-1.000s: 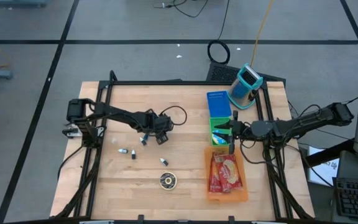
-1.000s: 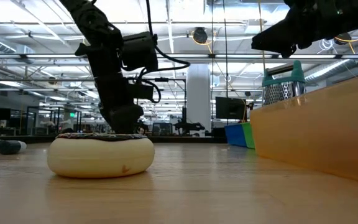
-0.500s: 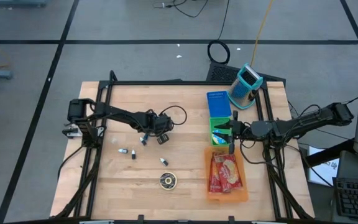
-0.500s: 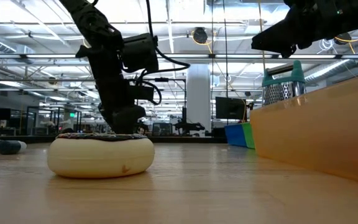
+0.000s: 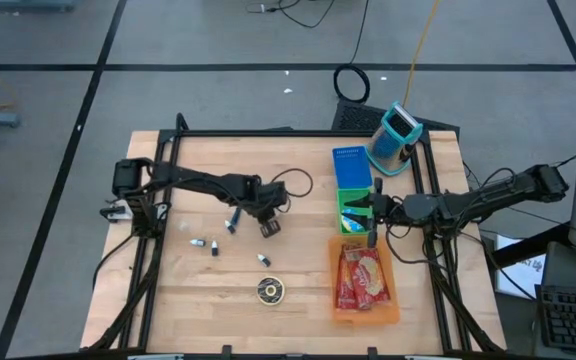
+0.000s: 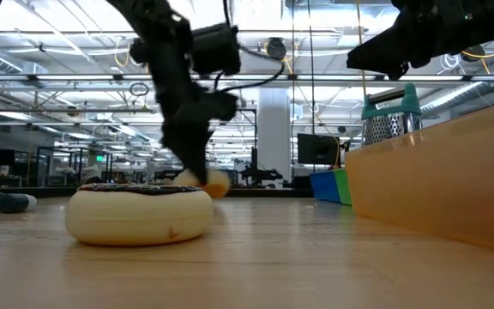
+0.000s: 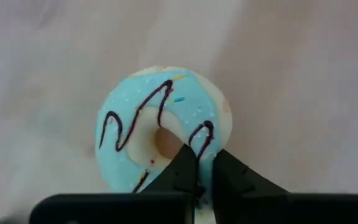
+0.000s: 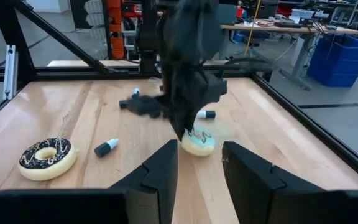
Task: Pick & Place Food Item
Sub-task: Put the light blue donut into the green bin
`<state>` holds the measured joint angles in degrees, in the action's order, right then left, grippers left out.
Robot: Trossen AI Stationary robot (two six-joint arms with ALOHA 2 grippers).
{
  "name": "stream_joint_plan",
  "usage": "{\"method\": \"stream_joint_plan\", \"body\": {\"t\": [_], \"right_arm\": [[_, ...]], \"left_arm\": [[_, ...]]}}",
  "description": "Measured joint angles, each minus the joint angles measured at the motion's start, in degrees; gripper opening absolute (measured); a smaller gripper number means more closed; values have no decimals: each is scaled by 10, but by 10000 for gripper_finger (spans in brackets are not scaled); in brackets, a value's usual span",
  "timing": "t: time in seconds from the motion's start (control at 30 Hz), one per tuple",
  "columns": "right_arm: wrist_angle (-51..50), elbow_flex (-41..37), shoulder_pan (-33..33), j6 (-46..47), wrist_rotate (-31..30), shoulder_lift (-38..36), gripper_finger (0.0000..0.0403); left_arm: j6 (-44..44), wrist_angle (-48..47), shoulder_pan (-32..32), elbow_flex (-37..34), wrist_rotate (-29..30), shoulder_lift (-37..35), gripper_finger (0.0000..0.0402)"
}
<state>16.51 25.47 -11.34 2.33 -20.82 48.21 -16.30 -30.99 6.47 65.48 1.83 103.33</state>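
Left tool (image 7: 205, 180) pinched on the rim of a blue-iced donut (image 7: 160, 140) with dark drizzle, one finger (image 7: 182, 171) in the hole, the other outside; the donut hangs at the fingertips near the middle of the tabletop (image 5: 298, 290), and from table height it looks just clear of the wood, though contact cannot be ruled out. Right tool (image 8: 197, 165) hovers over the green bin (image 5: 352, 212) beside the blue bin (image 5: 349, 165), fingers parted about a quarter of the way with nothing between them. A chocolate donut (image 5: 270, 291) lies flat nearer the front edge, small bottles (image 5: 204, 244) scattered nearby, and an orange tray (image 5: 364, 314) holds packaged food.
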Motion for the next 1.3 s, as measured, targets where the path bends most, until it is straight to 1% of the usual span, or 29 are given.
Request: {"method": "stream_joint_plan", "body": {"t": [0.13, 0.23, 0.4, 0.47, 0.5, 0.53, 0.63, 0.8, 0.87, 0.97, 1.0, 1.1, 1.2, 1.3], "right_arm": [[0, 0, 0, 0, 0, 17, 114], [-1, 0, 0, 0, 0, 36, 114], [-2, 0, 0, -3, 1, 68, 114], [0, 0, 0, -3, 5, 81, 114], [-1, 0, 0, -4, 13, 87, 116], [4, 0, 0, -4, 21, 95, 119], [62, 0, 0, -6, 48, 123, 136], [239, 0, 0, -35, 81, 201, 190], [304, 0, 0, -58, 91, 235, 212], [366, 2, 0, -80, 91, 281, 237], [377, 6, 0, -80, 92, 295, 243], [388, 25, 0, -78, 122, 329, 252], [389, 51, 0, -95, 135, 362, 251], [390, 76, 1, -127, 134, 386, 244]], "left_arm": [[74, 23, -14, 51, -97, -1, 22], [137, 56, -28, 71, -192, -1, 14], [187, 125, -33, 61, -342, -25, 10], [193, 147, -29, 44, -390, -40, 12], [194, 169, -28, 34, -402, -50, 12], [194, 192, -27, 22, -410, -59, 10], [174, 261, -17, -19, -428, -90, 7], [104, 394, -1, -72, -427, -107, 20], [85, 406, 3, -81, -428, -107, 21], [77, 412, 2, -83, -426, -106, 10], [75, 412, 1, -84, -425, -106, 7], [66, 423, -3, -84, -425, -106, 10], [56, 439, -8, -84, -425, -106, 23], [56, 443, -14, -84, -423, -106, 24]]}}
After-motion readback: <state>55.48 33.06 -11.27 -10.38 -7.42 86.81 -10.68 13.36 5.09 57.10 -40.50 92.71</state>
